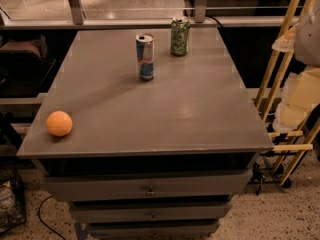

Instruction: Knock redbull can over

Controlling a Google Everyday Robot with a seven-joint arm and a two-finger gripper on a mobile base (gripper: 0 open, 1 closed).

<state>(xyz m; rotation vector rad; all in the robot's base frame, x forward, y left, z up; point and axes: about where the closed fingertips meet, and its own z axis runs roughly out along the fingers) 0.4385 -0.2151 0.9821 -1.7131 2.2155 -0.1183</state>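
The redbull can (145, 57) is a slim silver-and-blue can with a red mark. It stands upright on the grey table top (165, 109), at the back, a little left of centre. My gripper (295, 104) is the pale shape at the right edge of the camera view. It hangs beyond the table's right side, far from the can and touching nothing on the table.
A wider green patterned can (180, 36) stands upright just behind and right of the redbull can. An orange ball (59, 123) lies near the front left corner. Drawers (150, 189) sit under the top. A wooden rack (280, 64) stands at the right.
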